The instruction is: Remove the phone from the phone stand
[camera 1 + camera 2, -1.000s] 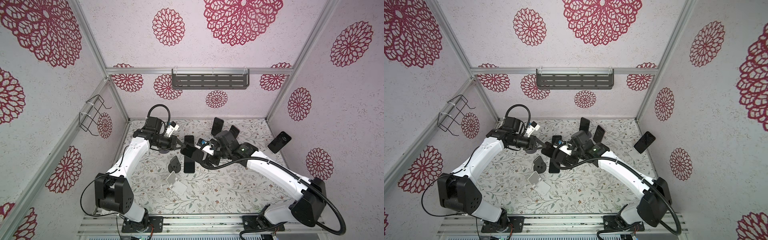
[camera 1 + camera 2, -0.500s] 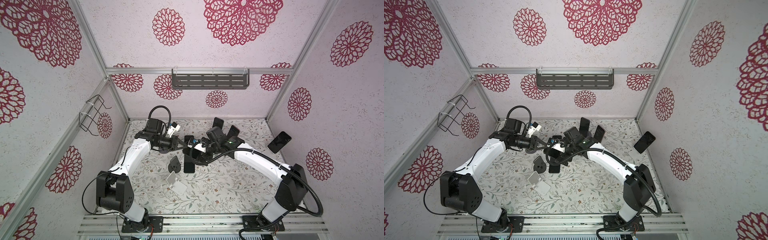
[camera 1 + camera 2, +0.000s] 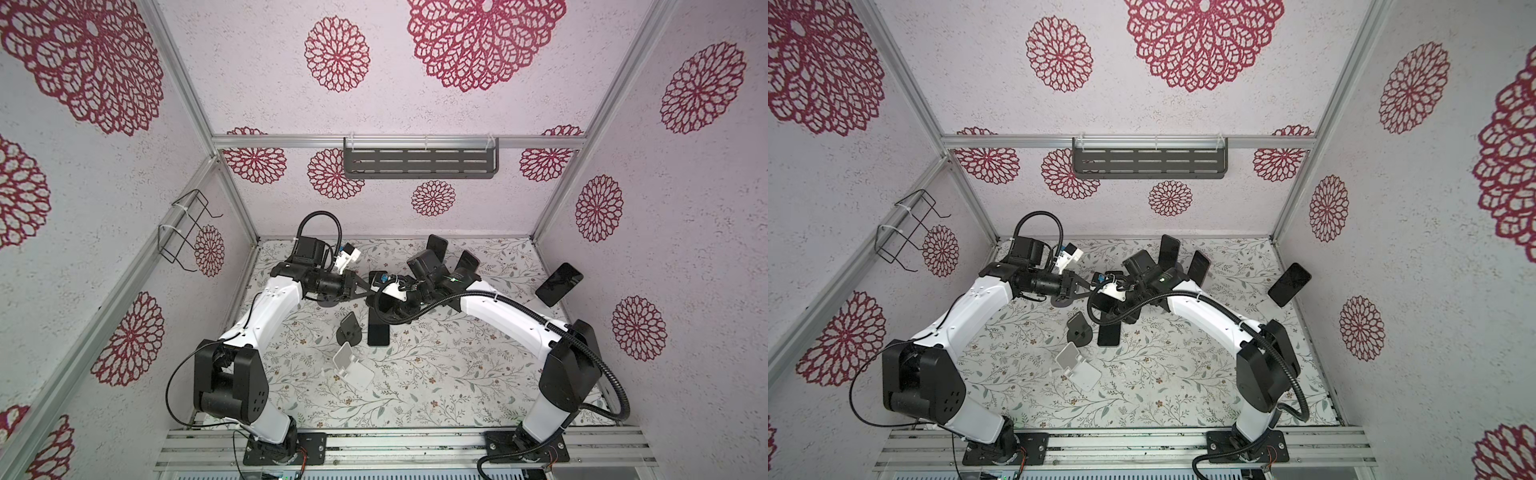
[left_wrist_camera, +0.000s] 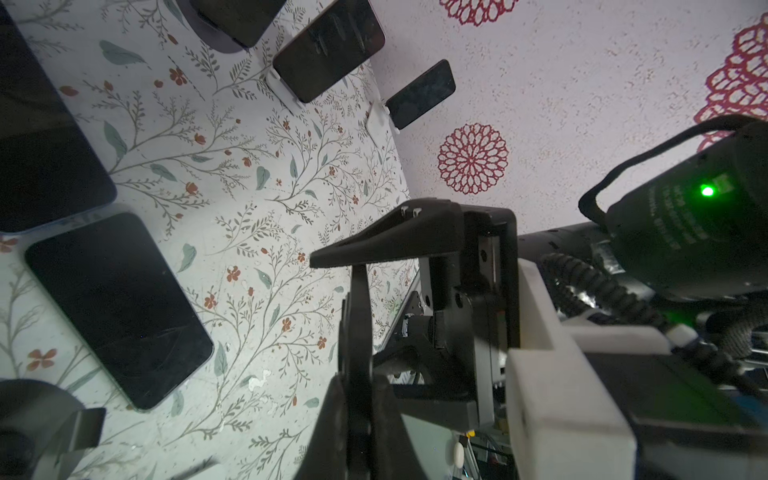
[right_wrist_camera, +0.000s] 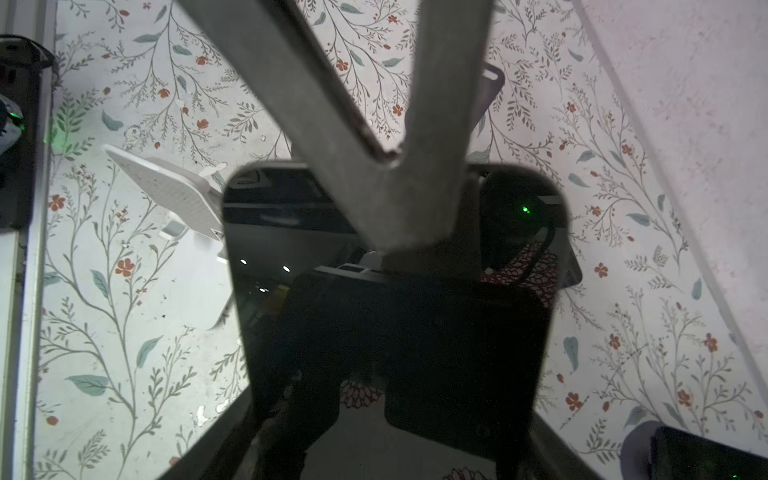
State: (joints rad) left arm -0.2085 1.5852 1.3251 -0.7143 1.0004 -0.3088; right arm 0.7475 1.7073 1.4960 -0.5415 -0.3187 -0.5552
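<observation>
The right tool, astride the glossy black phone, had begun narrowing its wide jaws; grip uncertain. The phone was already off its dark grey stand, with the left tool gripping it in the air; a handover to the right tool looked next.

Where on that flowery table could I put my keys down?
Widest bare stretch of the mat: near the front, between the white stand and the right arm. A smaller one lies between the left arm and that stand. Crowded: the middle, around the flat phone and black stand.

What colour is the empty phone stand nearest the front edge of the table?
White. The empty phone stand shows best in a top view.
</observation>
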